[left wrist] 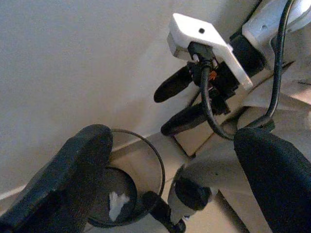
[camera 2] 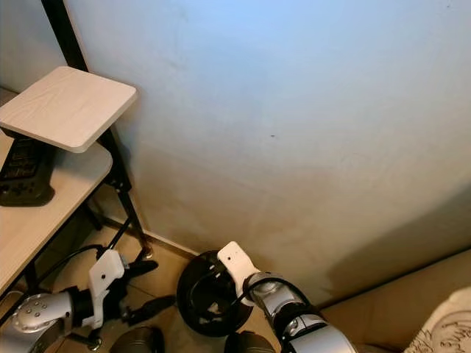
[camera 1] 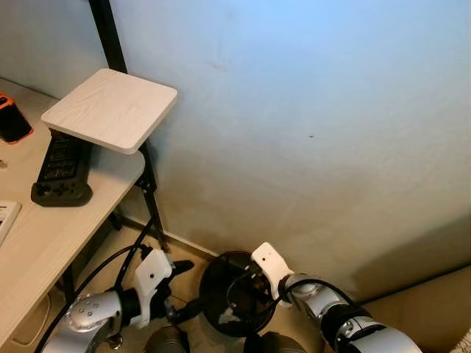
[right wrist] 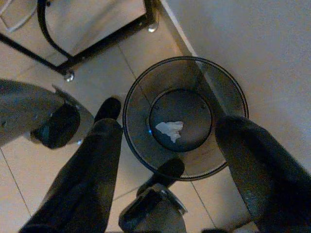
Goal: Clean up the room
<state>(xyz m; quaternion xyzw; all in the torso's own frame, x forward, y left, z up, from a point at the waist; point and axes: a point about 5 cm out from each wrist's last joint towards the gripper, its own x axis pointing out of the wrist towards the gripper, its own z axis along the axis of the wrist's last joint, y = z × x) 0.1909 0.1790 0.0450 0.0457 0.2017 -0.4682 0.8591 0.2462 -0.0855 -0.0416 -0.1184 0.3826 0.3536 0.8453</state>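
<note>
I hold the right gripper (right wrist: 165, 160) above the wastebasket (right wrist: 228, 92), fingers spread and empty, crumpled tissue (right wrist: 169, 129) on its bottom; left gripper (camera 1: 180, 288) beside its rim, likewise open and empty.

- A wastebasket (right wrist: 184, 116) stands on the floor against the wall, right of the tabletop (camera 1: 44, 228).
- A crumpled tissue (right wrist: 169, 128) lies in it.
- A raised shelf (camera 1: 110, 108) sits above a controller (camera 1: 62, 173) on the tabletop.

A plain pale wall (camera 1: 309, 110) fills most of the scene, lit bluish, with shadow low on the right. A light wood worktop (camera 1: 44, 235) on black legs stands at left, a small raised shelf (camera 1: 110, 107) above it. The floor (right wrist: 29, 160) is beige tile.
</note>
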